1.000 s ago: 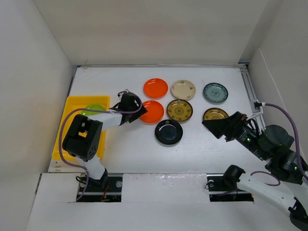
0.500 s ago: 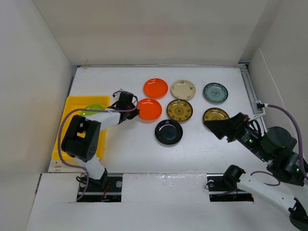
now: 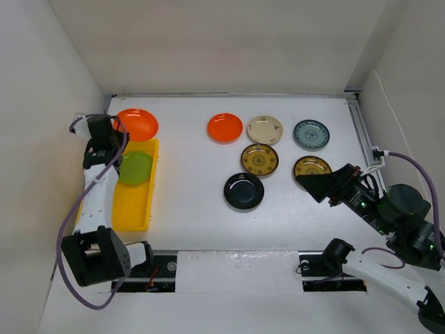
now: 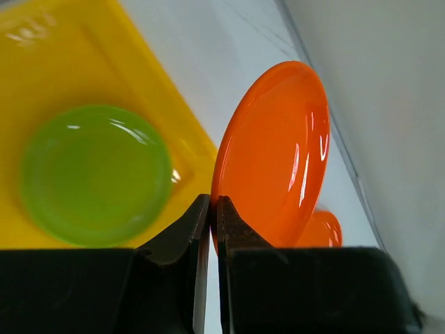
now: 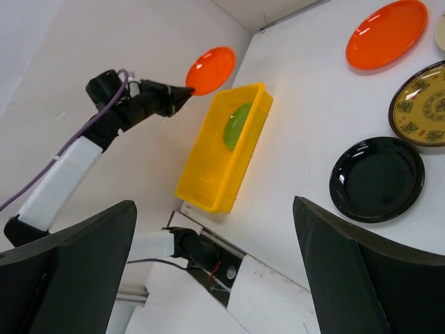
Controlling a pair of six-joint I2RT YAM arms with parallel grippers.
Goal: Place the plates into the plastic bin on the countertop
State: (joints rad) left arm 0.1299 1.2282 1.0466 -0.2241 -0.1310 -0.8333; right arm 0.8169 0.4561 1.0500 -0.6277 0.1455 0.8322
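Rim of an orange plate [image 4: 274,153] is pinched tight in your left gripper [image 4: 208,209], held up tilted near the far end of the yellow bin [image 3: 132,209], far left. A green plate [image 3: 134,168] lies flat in the bin. Your right gripper [image 3: 316,184] hangs wide open and empty, just beside a gold plate [image 3: 311,165] on the right.

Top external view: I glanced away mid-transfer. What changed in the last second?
The left gripper shut on a glossy orange round plate and carried it left, near the far end of the yellow plastic bin. The lime green plate inside, six other plates and the open right gripper stayed put.
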